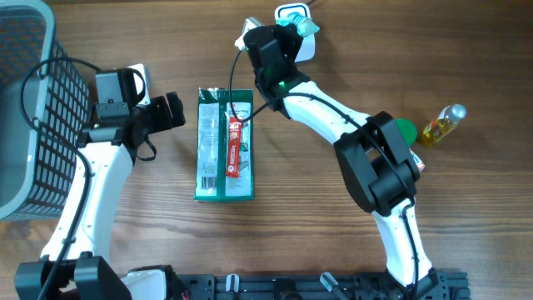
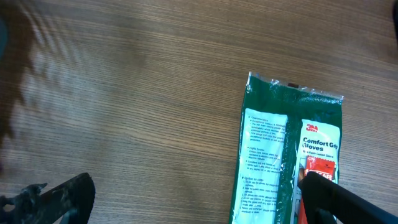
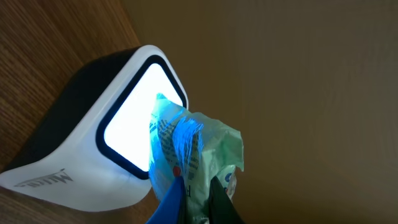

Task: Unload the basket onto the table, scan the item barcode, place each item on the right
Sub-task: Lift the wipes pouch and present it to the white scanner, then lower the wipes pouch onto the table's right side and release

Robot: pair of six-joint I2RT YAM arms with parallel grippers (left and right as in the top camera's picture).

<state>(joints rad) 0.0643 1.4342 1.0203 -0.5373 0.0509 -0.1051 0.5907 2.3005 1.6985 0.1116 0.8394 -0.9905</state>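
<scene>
The right gripper (image 1: 289, 32) is clamped on a crumpled pale green packet (image 3: 200, 154) at the far edge of the table (image 1: 333, 233), holding it just in front of the lit window of the white scanner (image 3: 74, 163). The left gripper (image 1: 172, 109) hovers with its jaws wide apart and empty, just beside a green gloves package (image 1: 223, 147) lying flat. A grey basket (image 1: 35, 108) stands at the left, and a small oil bottle (image 1: 441, 123) lies at the right.

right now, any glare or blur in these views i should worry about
Right wrist: the scanner window is blown out white and tints the held packet blue. Left wrist: the table blurs towards the top left, while the glove pack print is sharp. Overhead: even and sharp.
</scene>
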